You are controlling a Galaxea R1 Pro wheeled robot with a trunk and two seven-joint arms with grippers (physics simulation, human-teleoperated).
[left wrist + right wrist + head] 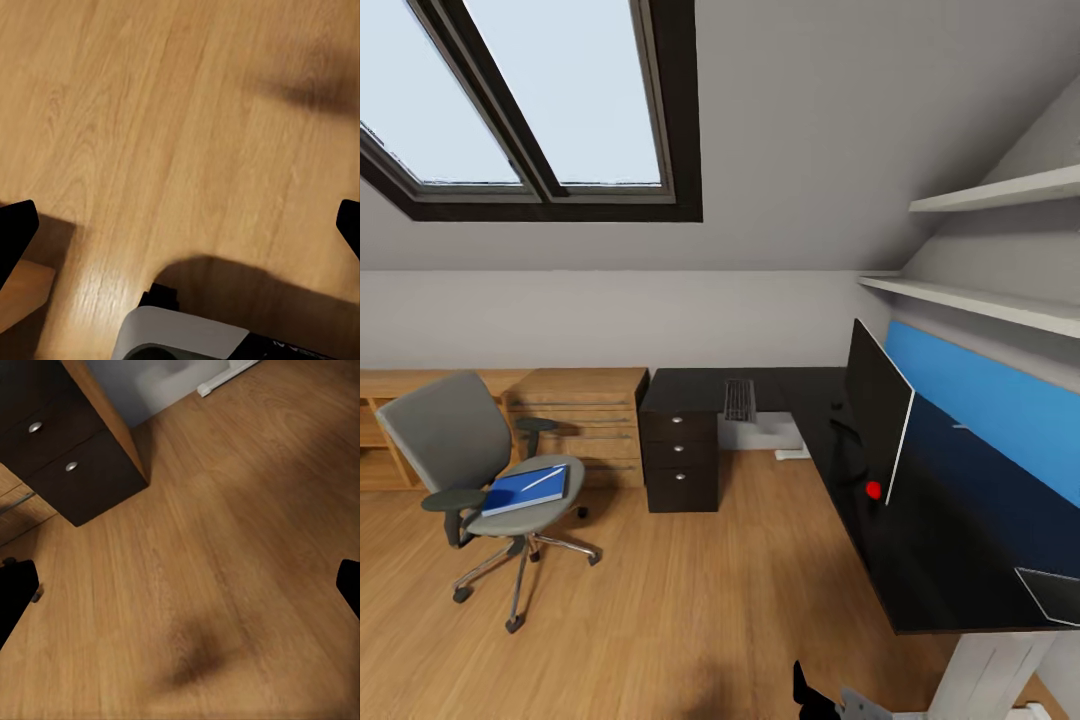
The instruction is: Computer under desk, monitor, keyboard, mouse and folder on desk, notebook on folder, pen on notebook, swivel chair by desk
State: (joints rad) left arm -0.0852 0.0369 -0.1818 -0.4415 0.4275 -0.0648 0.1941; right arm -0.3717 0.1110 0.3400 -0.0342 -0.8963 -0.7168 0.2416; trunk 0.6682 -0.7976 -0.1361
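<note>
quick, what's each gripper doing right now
left gripper: open, holding nothing, above bare floor.
right gripper: open, holding nothing, above the floor.

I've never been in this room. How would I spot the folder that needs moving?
Find the grey office chair standing on the wood floor, left of the black desk and in front of the low wooden cabinet. The folder lies flat on its seat. It is bright blue with a thin white stick across it, the only flat blue thing off the desk.

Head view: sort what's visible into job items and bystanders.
Job: swivel chair, folder on its seat, pen on the folder, keyboard, monitor, desk.
Bystanders: skylight, wall shelves, light-wood cabinet.
</note>
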